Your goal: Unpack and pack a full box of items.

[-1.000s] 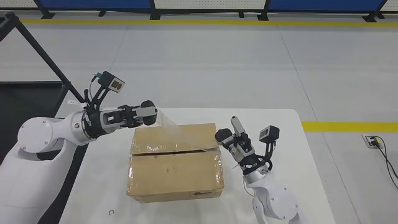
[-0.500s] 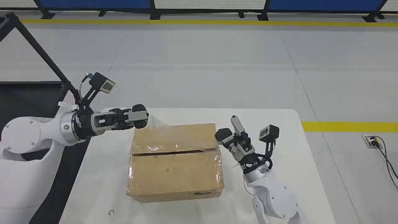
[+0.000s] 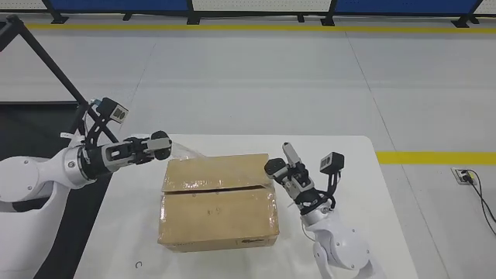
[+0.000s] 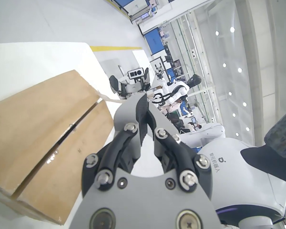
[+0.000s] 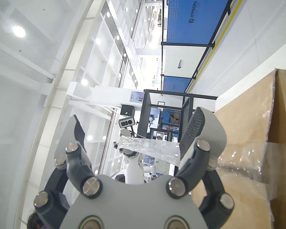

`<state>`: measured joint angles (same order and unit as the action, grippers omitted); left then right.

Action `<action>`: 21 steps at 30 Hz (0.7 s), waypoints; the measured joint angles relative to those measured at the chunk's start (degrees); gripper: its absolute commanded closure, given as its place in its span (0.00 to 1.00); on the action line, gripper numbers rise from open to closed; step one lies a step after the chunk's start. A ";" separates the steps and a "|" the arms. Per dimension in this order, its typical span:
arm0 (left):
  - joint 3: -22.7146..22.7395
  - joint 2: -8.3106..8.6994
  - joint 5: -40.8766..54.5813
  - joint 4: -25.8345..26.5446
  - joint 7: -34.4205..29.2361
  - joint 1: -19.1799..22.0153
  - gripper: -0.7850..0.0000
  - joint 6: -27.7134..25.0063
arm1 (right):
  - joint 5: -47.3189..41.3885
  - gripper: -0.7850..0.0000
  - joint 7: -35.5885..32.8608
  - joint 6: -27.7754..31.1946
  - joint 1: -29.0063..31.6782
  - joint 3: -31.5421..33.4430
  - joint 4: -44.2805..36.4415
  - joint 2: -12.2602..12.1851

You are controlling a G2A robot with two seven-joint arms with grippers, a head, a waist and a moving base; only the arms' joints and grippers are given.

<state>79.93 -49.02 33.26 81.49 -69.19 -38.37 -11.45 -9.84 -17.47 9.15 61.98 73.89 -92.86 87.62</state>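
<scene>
The 1 box (image 3: 217,209) sits mid-worktop (image 3: 349,201) with its 2 flaps (image 3: 213,172) down, so whatever it holds is hidden. 1 seam (image 4: 69,129) runs between them. The left tool (image 3: 161,145) hangs over the far left of the worktop, just off the box's far left corner, fingers pressed together on 1 strip of clear tape (image 3: 187,152). The strip stretches from that corner to the tool, and the pinched end itself is hard to make out. The right tool (image 5: 137,120) stands just beside the box's right end, fingers spread apart with nothing between them. Crinkled film on that end is partly cut off. 1 small dark ring (image 3: 138,264) lies near the front left edge, too small to identify. Bare worktop lies to the right of the box and along its left side.
</scene>
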 measured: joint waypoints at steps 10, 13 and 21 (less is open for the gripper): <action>1.83 0.50 0.66 0.72 -1.16 -1.37 1.00 -0.56 | 0.47 0.00 -0.48 -0.87 -0.36 -0.36 -0.26 -0.29; 0.71 0.33 -0.42 1.60 -0.22 -0.53 1.00 -0.62 | 0.33 0.00 -0.34 -0.72 -0.40 -0.45 -0.28 -0.35; -4.34 -0.80 -0.01 3.10 1.99 3.32 1.00 -0.85 | 0.28 0.00 0.23 0.53 1.54 -0.04 -1.21 -0.65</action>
<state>75.60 -49.82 33.25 84.60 -67.20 -35.05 -12.30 -9.56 -17.24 9.69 63.52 73.85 -94.08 86.97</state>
